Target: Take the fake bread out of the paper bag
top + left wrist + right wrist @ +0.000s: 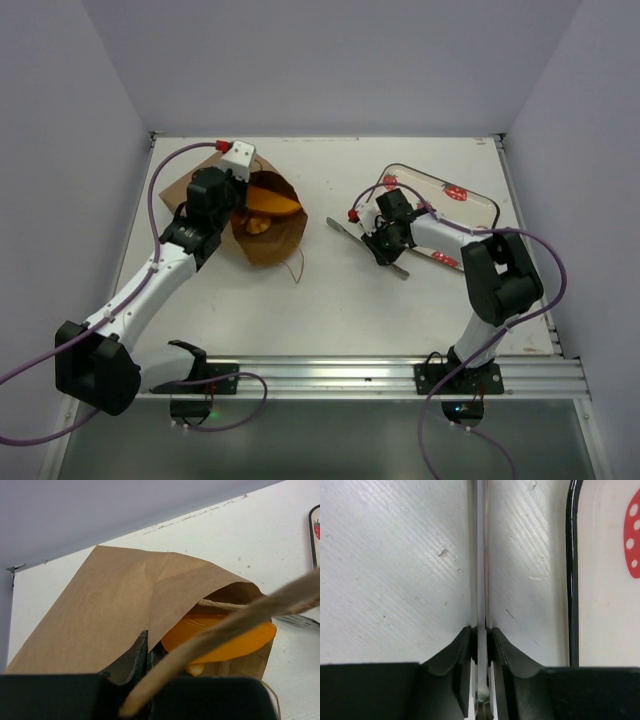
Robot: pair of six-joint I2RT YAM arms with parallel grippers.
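The brown paper bag [268, 240] lies on its side at the back left, its mouth facing right. My left gripper [238, 192] is shut on the bag's upper rim and holds the mouth open. In the left wrist view the paper bag [115, 610] runs down between my left gripper's [147, 644] closed jaws. Glossy orange fake bread [270, 206] shows inside the mouth, and the same fake bread [220, 636] sits under the rim. A string handle [240, 620] crosses close to the lens. My right gripper [481, 637] is shut on the metal tongs [481, 555], low over the table.
The metal tongs [349, 232] stick out left of my right gripper [386, 246] toward the bag. A strawberry-print tray [478, 205] lies at the back right, its black rim [571, 580] just right of the tongs. A loose string handle [297, 268] trails from the bag.
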